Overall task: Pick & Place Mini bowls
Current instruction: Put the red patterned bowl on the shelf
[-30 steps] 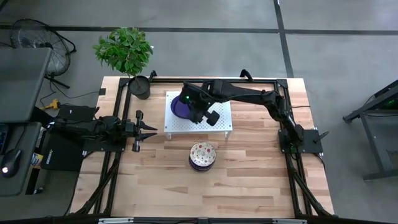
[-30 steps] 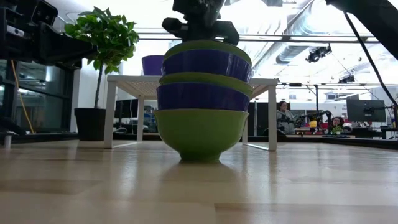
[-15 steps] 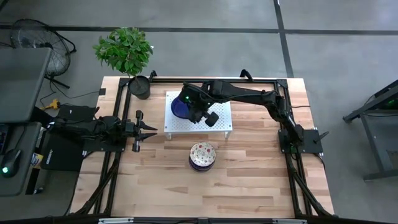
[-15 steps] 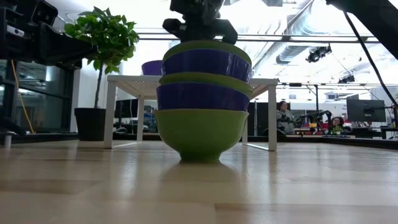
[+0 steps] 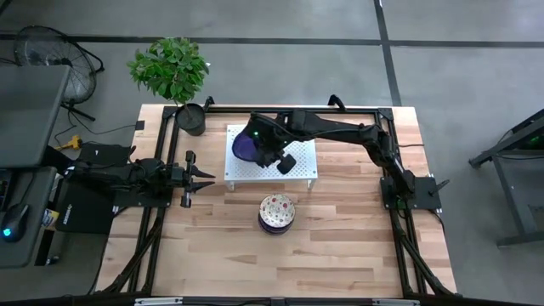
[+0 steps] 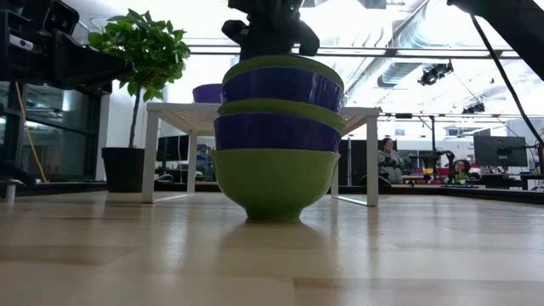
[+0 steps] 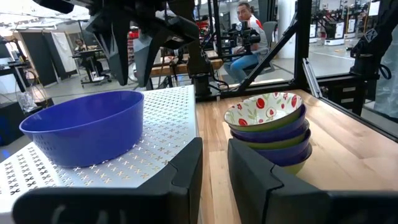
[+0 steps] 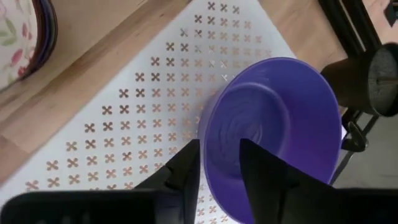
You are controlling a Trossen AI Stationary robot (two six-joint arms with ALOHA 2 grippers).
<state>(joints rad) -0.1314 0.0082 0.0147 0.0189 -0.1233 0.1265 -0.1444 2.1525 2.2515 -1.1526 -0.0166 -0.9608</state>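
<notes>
A blue mini bowl (image 5: 247, 146) sits on the white perforated stand (image 5: 302, 167) near the tabletop's (image 5: 340, 246) far edge. The right gripper (image 8: 219, 163) hangs above its rim, jaws slightly apart, empty. Stacked mini bowls (image 5: 277, 212) stand mid-tabletop, a potted plant (image 5: 172, 72) at the far-left corner. The left gripper (image 5: 202, 178) waits at the left edge, jaws parted.

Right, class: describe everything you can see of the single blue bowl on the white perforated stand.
The blue bowl is a small, round, solid deep-blue bowl, smooth and plastic-looking, with faint rings inside. It is empty and sits upright on the white perforated stand, towards the end nearest the black plant pot. The right claw hangs just above its rim, fingers apart and holding nothing. In the wrist views only the stand touches the bowl.
</notes>
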